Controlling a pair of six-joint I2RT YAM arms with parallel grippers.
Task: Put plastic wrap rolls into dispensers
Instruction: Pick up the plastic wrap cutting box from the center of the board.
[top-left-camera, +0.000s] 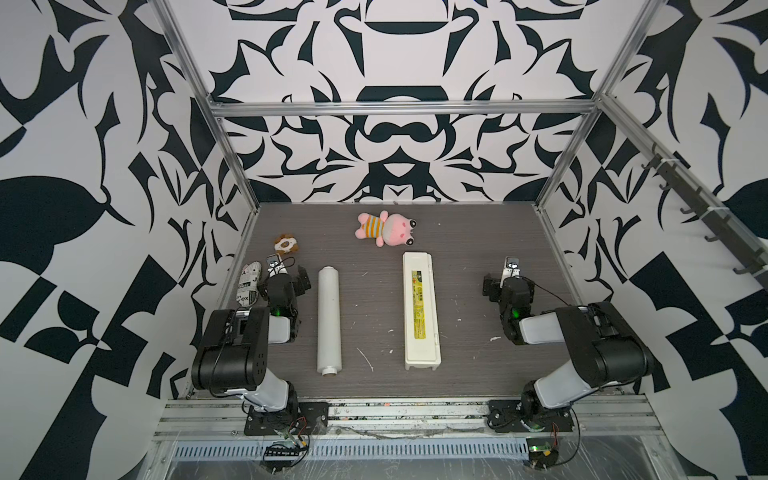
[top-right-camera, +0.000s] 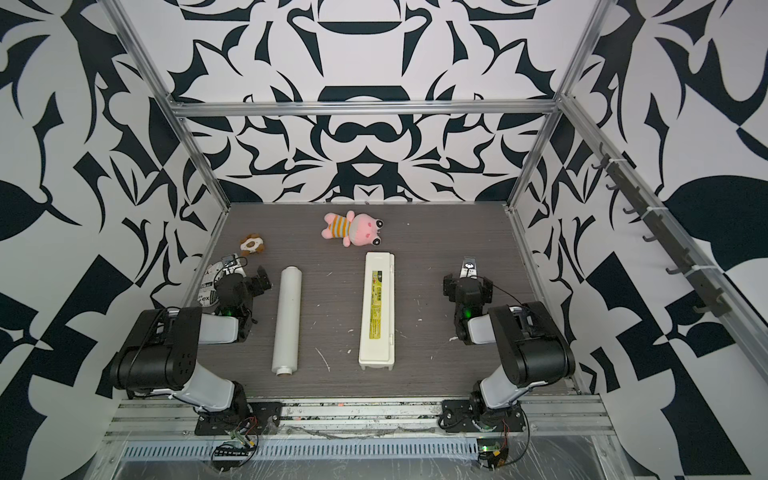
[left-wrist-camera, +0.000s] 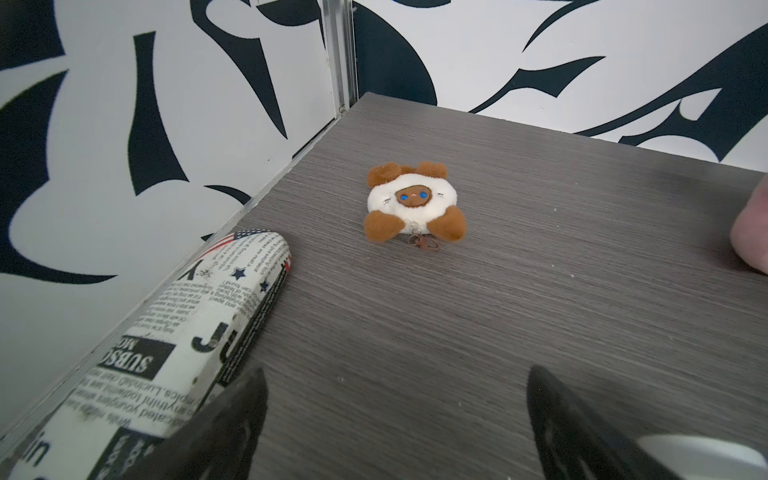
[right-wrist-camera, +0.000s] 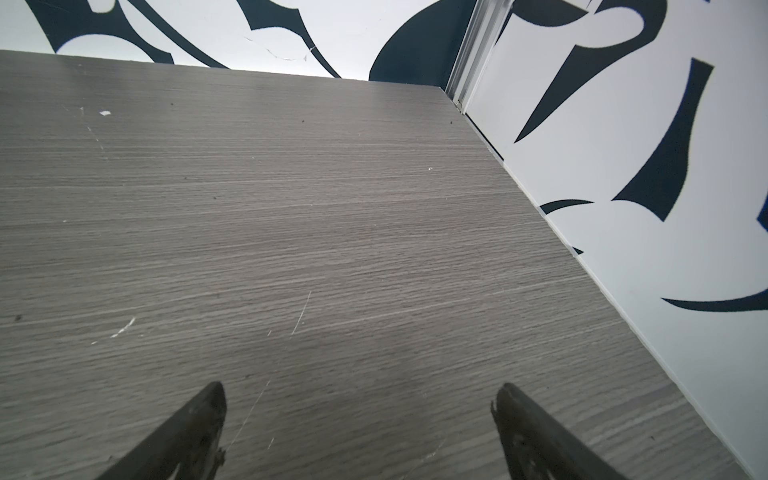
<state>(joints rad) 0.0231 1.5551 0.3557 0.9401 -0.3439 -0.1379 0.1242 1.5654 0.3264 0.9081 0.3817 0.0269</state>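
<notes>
White walls printed with bold black leaf-like shapes close in the back and both sides; an aluminium frame runs along their edges. The grey wood-grain tabletop shows pale scratches and flecks; a black hook rail slants along one side wall; the light is even

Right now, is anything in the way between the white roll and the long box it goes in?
Nothing lies between them: only bare table separates the plastic wrap roll and the dispenser. But the dispenser's lid is shut, so that covers the inside.
</notes>
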